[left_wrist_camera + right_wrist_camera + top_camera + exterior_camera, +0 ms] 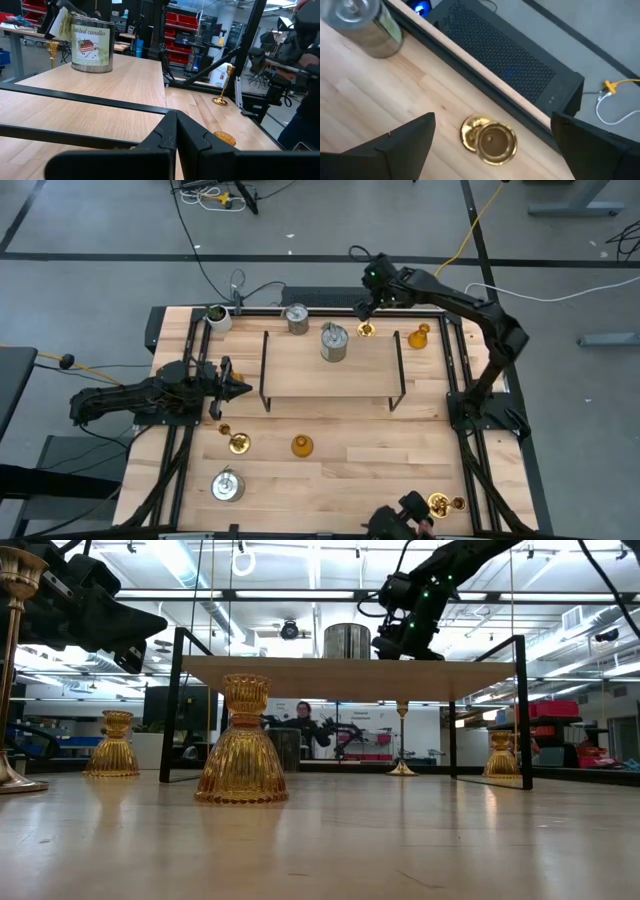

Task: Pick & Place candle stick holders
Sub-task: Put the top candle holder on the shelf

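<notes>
Overhead, the open right hand hovers above a brass holder, silver can nearby.

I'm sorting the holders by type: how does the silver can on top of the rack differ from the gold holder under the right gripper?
The silver can is a wide grey metal cylinder; the gold holder is slimmer shiny brass with a flared base. The can stands on the wooden rack; the gold holder stands on the table behind it. The open right gripper hangs over the gold holder; nothing hangs over the can. Both stand upright.
</notes>
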Robot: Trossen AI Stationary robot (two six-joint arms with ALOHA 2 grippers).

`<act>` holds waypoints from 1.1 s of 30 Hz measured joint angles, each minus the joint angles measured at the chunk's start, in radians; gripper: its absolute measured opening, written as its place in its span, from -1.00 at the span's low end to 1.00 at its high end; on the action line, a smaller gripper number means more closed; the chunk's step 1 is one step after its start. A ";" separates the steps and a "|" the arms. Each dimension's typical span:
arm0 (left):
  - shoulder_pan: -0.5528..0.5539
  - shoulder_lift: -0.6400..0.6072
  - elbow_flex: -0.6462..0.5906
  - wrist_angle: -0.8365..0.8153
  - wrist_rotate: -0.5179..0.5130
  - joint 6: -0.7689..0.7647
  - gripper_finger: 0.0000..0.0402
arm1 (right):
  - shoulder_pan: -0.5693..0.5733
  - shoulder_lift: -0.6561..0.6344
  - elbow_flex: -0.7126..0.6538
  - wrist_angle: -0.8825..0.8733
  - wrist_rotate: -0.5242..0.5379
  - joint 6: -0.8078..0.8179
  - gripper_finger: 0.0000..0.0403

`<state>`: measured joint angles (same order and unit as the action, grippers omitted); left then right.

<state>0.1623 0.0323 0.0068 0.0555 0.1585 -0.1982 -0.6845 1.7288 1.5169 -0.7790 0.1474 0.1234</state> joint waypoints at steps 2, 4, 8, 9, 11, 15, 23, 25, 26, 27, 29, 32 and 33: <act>0.000 0.000 0.000 0.000 0.000 0.000 -0.96 | 0.000 0.014 0.000 -0.007 -0.002 -0.001 0.98; 0.000 0.000 0.000 0.000 0.000 0.000 -0.96 | 0.000 0.027 0.000 -0.006 -0.015 -0.004 0.98; 0.000 0.000 0.000 0.000 0.000 0.000 -0.96 | 0.000 0.056 0.000 -0.007 -0.034 0.000 0.98; 0.000 0.000 0.000 0.000 0.000 0.000 -0.96 | 0.000 0.060 -0.001 -0.009 -0.034 0.000 0.98; 0.000 0.000 0.000 0.000 0.000 0.000 -0.96 | 0.000 0.065 -0.001 -0.008 -0.033 0.000 0.98; 0.000 0.000 0.000 0.000 0.000 0.000 -0.96 | -0.007 0.068 -0.001 -0.013 -0.032 0.000 0.98; 0.000 0.000 0.000 0.000 0.000 0.000 -0.96 | -0.017 0.068 -0.001 -0.066 0.020 0.015 0.98; 0.000 0.000 0.000 0.000 0.000 0.000 -0.96 | -0.018 0.068 -0.001 -0.065 0.018 0.017 0.97; 0.000 0.000 0.000 0.000 0.000 0.000 -0.96 | -0.017 0.068 -0.001 -0.065 0.018 0.017 0.97; 0.000 0.000 0.000 0.000 0.000 0.000 -0.96 | -0.017 0.068 -0.001 -0.065 0.018 0.017 0.95; 0.000 0.000 0.000 0.000 0.000 0.000 -0.96 | -0.017 0.068 -0.001 -0.065 0.017 0.018 0.91; 0.000 0.000 0.000 0.000 0.000 0.000 -0.96 | -0.017 0.068 -0.001 -0.065 0.017 0.025 0.82; 0.000 0.000 0.000 0.000 0.000 0.000 -0.96 | -0.017 0.068 -0.001 -0.065 0.017 0.026 0.78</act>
<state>0.1623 0.0324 0.0069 0.0555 0.1585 -0.1982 -0.7017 1.7969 1.5162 -0.8440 0.1646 0.1493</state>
